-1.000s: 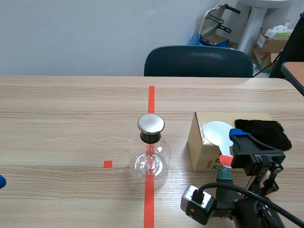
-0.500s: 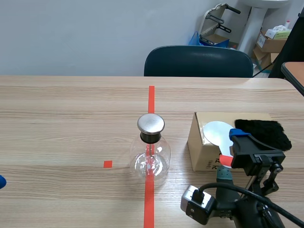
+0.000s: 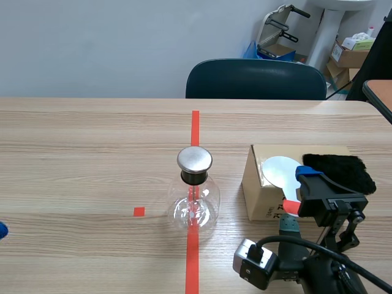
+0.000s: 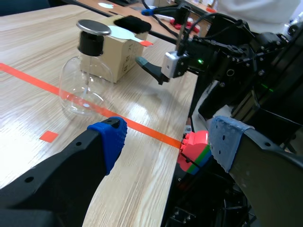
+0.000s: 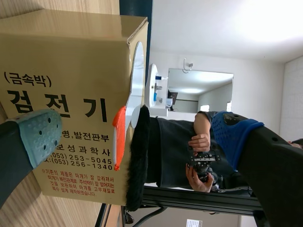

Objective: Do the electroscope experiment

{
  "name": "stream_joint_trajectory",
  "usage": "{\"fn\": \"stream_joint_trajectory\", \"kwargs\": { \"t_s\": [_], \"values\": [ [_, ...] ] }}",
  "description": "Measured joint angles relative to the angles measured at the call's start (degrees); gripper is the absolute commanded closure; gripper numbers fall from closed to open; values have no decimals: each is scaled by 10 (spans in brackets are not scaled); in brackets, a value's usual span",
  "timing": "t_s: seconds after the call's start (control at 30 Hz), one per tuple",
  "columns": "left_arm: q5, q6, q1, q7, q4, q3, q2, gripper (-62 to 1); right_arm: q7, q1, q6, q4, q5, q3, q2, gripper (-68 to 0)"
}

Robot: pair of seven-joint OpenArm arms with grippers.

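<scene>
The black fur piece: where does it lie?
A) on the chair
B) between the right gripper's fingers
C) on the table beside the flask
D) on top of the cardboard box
D: the black fur piece rests on the cardboard box, beside the white disc.

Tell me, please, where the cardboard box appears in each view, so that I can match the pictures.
Scene view: cardboard box right of the glass flask.
Left wrist view: cardboard box ahead of the left gripper, just behind the flask.
Right wrist view: cardboard box close ahead of the right gripper, printed side showing.
Shared landmark: the black fur pad on the box.
</scene>
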Motion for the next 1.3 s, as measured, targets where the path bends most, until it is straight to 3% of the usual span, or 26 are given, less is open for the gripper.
{"fn": "stream_joint_trajectory", "kwargs": {
  "t_s": [0.07, 0.2, 0.37, 0.5, 0.73, 0.93, 1.13, 1.2, 1.3],
  "values": [
    [-28, 0, 0, 0, 0, 0, 1, -392, 0, 0, 0, 0, 0, 0, 0, -679],
    [-52, 0, 0, 16, -13, -16, 25, -392, 0, 0, 2, 0, 0, 0, 0, -679],
    [-74, -27, 7, 80, -56, -89, 80, -392, -2, 0, 2, 0, 0, 0, 0, -679],
    [-77, -28, 59, 87, -73, -213, 111, -392, 0, -1, 2, 0, 15, -4, 0, -679],
    [-64, -28, 143, 200, -72, -451, 191, -392, 12, -65, 11, 36, 131, -50, 7, -679],
    [-1, -29, 191, 245, -52, -577, 287, -392, 56, -156, 87, 170, 300, -83, 56, -679],
    [72, -29, 242, 260, 28, -677, 400, -392, 61, -201, 218, 335, 486, -79, 123, -679],
    [105, -29, 265, 277, 72, -696, 432, -392, 70, -202, 265, 378, 560, -63, 152, -679],
    [122, -29, 317, 286, 145, -711, 467, -387, 80, -188, 336, 427, 670, -19, 189, -679]
  ]
}}
